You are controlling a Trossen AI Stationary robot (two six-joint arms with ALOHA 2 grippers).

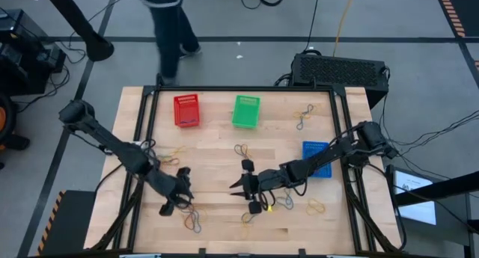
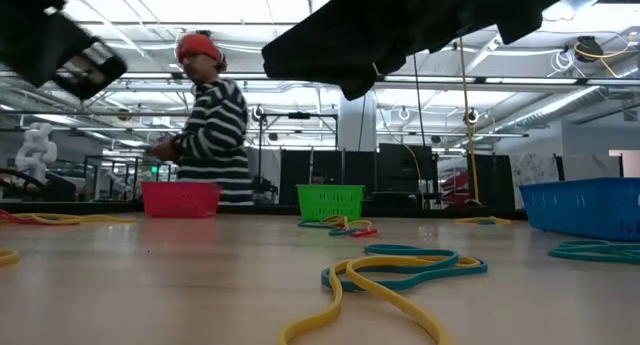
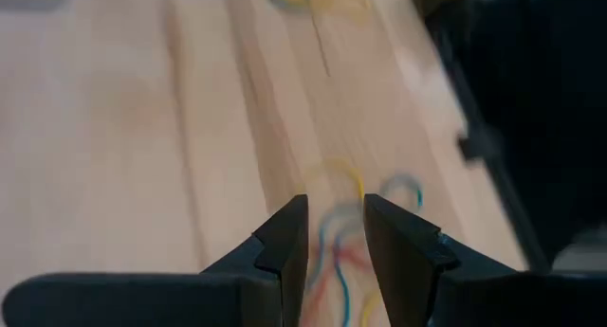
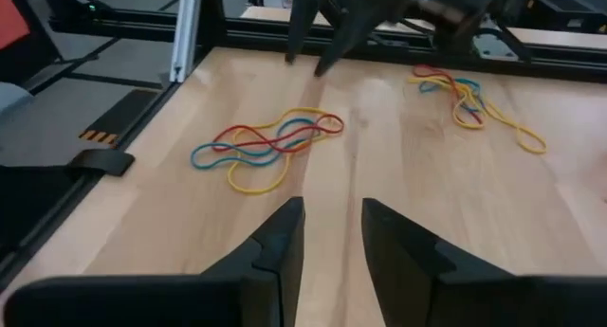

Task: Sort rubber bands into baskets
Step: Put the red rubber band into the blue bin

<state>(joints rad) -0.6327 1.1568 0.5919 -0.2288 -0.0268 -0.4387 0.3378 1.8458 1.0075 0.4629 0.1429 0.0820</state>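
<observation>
Left gripper (image 1: 174,192) is hovering low over the front-left band tangle (image 1: 193,217), fingers (image 3: 285,242) parted by a narrow gap, nothing held. Right gripper (image 1: 251,191) is near table centre, fingers likewise slightly apart and empty, facing that tangle.

You are likely lining up a pick. Aim for one loop standing clear of the rest, not the knot; come down straddling a single strand.

In the right wrist view the tangle (image 4: 266,149) is lying flat, long axis slanting across the boards. Baskets: red (image 1: 186,110) and green (image 1: 245,111) at the back, blue (image 1: 316,159) at the right.
</observation>
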